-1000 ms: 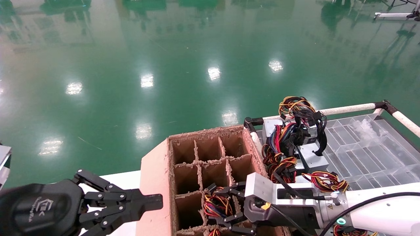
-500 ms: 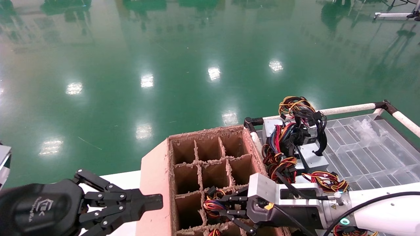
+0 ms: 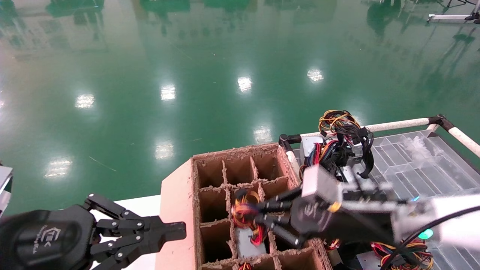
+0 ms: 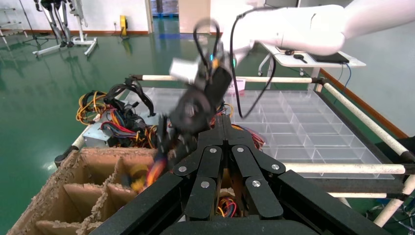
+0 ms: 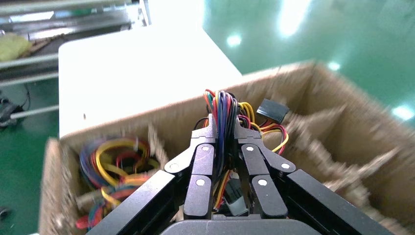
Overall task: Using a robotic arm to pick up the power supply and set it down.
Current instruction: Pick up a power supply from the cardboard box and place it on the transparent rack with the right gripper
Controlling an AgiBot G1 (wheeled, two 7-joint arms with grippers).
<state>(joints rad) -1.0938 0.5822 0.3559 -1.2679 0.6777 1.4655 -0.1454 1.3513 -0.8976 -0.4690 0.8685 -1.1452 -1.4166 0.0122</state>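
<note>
My right gripper (image 3: 262, 213) hangs over the middle cells of the brown cardboard box (image 3: 176, 210). It is shut on the red, yellow and blue wire bundle (image 5: 222, 105) of the power supply. The wires run between its fingertips (image 5: 211, 128), and a black plug hangs beside them. The power supply's grey metal body (image 3: 248, 243) shows low in a cell under the gripper, with the bundle (image 3: 243, 210) pulled up above the dividers. My left gripper (image 3: 176, 230) is shut and empty, parked by the box's left wall; its own view shows its tips (image 4: 222, 122) closed.
To the right of the box, a cart holds a clear divided tray (image 3: 423, 168) and a heap of other grey supplies with tangled wires (image 3: 337, 150). A white padded rail (image 3: 397, 123) rims the cart. The box stands on a white tabletop (image 3: 138, 206).
My right arm has risen, drawing the wire bundle up out of the cell. The grey body now shows below it. The left arm has not moved.
</note>
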